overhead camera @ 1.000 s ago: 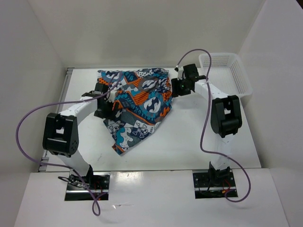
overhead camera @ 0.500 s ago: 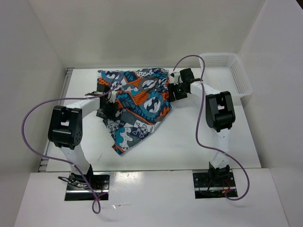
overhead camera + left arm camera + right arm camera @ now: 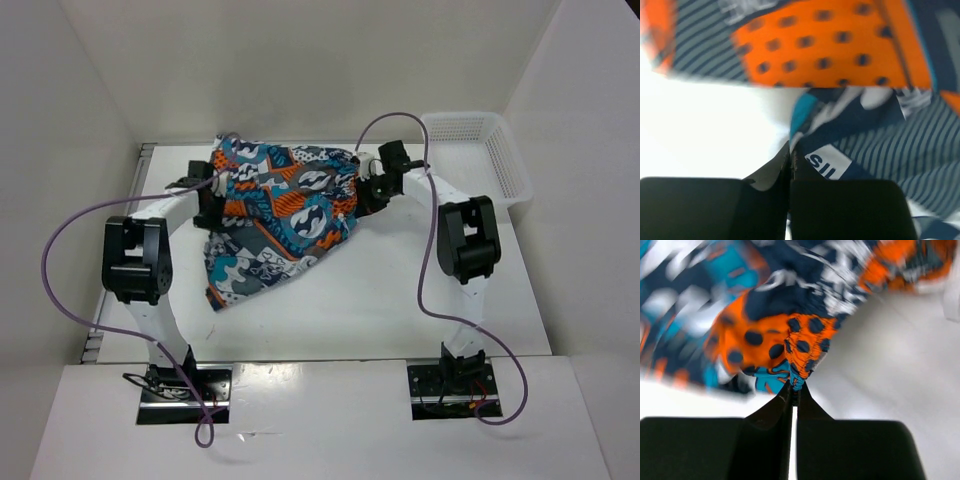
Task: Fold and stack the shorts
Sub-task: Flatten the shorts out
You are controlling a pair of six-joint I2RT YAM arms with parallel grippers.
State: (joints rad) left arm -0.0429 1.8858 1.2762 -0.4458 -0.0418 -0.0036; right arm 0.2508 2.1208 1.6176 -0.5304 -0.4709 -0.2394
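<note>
A white table (image 3: 400, 290) fills the middle of the overhead view. The shorts (image 3: 285, 205), a patchwork of blue, orange and grey, stretch bunched across its upper centre, one end trailing toward the lower left. A white mesh basket (image 3: 510, 165) sits at upper right. The left gripper (image 3: 213, 190) pinches the shorts' left edge. The right gripper (image 3: 368, 188) pinches their right edge. Both sets of jaws are closed on cloth.

The top camera looks down from high at the near side over the whole table (image 3: 400, 295), while both wrist cameras (very close, blurred) face the shorts (image 3: 285, 205) it also shows.
</note>
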